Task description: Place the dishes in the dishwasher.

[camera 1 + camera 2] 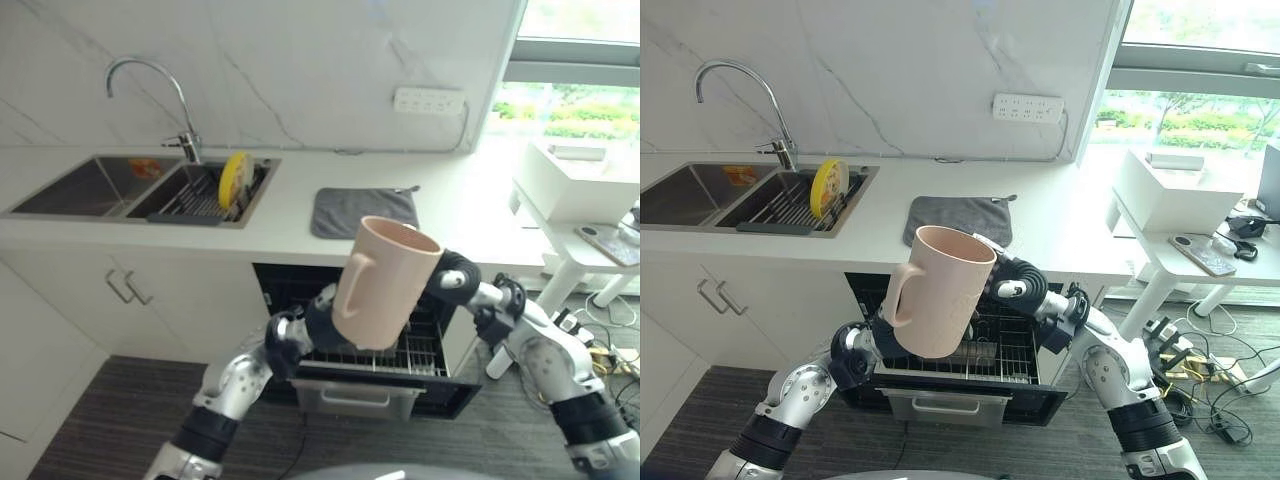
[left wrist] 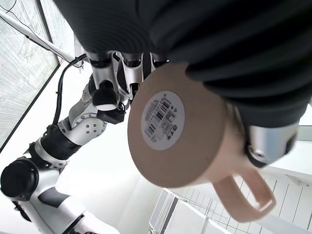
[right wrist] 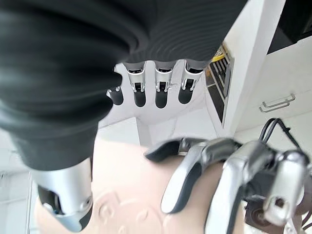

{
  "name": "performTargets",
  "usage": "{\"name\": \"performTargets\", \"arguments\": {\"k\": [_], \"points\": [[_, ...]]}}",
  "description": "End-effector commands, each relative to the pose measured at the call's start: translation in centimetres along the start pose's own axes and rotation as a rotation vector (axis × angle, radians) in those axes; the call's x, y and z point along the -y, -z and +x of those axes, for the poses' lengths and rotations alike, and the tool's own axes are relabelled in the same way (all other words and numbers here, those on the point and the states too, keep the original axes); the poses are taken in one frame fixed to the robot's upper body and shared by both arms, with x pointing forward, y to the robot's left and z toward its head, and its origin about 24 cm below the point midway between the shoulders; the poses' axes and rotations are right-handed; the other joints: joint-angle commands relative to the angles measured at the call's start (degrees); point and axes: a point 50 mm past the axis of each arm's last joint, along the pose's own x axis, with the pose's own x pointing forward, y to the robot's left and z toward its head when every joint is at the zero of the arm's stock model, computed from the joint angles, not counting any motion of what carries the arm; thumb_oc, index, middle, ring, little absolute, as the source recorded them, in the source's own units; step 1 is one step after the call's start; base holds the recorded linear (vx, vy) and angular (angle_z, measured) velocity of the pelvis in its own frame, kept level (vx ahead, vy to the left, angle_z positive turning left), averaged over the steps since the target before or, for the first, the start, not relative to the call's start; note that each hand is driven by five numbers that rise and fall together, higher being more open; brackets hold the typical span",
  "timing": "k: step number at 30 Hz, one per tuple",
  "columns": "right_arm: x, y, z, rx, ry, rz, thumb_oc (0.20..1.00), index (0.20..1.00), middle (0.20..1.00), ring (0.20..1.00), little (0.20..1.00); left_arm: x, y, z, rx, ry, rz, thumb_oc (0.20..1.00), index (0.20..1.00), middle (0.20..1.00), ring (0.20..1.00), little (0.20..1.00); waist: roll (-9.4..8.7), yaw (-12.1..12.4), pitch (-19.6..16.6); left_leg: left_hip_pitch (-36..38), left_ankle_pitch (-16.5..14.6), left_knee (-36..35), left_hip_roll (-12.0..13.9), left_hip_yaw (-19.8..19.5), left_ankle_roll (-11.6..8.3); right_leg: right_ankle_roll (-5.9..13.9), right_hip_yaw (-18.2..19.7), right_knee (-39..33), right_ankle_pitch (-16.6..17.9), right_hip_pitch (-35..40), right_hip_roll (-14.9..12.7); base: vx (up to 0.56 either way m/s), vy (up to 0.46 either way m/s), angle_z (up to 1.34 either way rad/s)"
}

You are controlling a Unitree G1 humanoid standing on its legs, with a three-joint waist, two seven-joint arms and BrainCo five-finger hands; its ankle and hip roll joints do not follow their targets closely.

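Note:
A pale pink mug (image 1: 385, 285) with a side handle is held upright in the air above the open dishwasher's pulled-out rack (image 1: 425, 350). My left hand (image 1: 318, 322) grips it from below and behind, fingers (image 3: 234, 170) curled round its wall and thumb (image 2: 265, 141) near the handle. The mug's base with a barcode sticker (image 2: 162, 113) shows in the left wrist view. My right hand (image 1: 1018, 282) lies against the mug's right side near the rim, with its fingers (image 3: 163, 83) straight. A yellow plate (image 1: 236, 178) stands on edge in the sink's drying rack.
A double sink (image 1: 90, 187) with a tall faucet (image 1: 150, 90) is set in the white counter at the left. A grey mat (image 1: 365, 210) lies on the counter above the dishwasher. At the right stands a white side table (image 1: 585, 240) with a box and a phone.

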Motion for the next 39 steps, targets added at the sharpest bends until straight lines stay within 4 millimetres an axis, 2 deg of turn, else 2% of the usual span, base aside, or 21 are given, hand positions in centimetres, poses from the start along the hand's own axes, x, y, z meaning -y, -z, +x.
{"name": "performTargets", "arguments": {"k": [1,16,25,39], "points": [[-0.7,-4.5,2.0,0.186,-0.119,-0.102,1.000,1.000,1.000,1.000,1.000,-0.3,-1.3,0.4,0.076,0.042,0.016,0.200,0.200,0.200,0.200,0.200,-0.05,0.62,0.97,2.55,-5.97,0.45,0.53,-1.76,0.28,1.39,-2.25,0.37,-5.06,3.05,-1.31,0.00,0.000,0.00],[-3.0,-4.0,3.7,0.182,-0.242,-0.091,1.000,1.000,1.000,1.000,1.000,-0.6,-1.1,0.4,0.084,0.027,0.022,0.200,0.200,0.200,0.200,0.200,0.04,0.55,1.09,2.59,-5.74,0.45,0.69,-1.31,0.39,1.18,-1.84,0.37,-5.03,2.91,-0.98,0.00,0.000,0.00],[-3.6,-3.3,4.4,0.160,-0.273,-0.060,1.000,1.000,1.000,1.000,1.000,-0.6,-1.2,0.4,0.062,0.027,0.046,0.200,0.200,0.200,0.200,0.200,0.18,0.69,1.08,2.63,-5.60,0.45,0.68,-1.25,0.43,1.15,-1.82,0.37,-5.02,2.98,-0.93,0.00,0.000,0.00],[-3.4,-2.2,4.7,0.109,-0.266,-0.010,1.000,1.000,1.000,1.000,1.000,-0.2,-2.2,0.5,0.020,0.046,0.129,0.200,0.200,0.200,0.200,0.200,0.26,0.89,1.10,2.67,-5.54,0.45,0.61,-1.33,0.51,1.22,-1.97,0.37,-4.92,3.02,-0.93,0.00,0.000,0.00]]}}
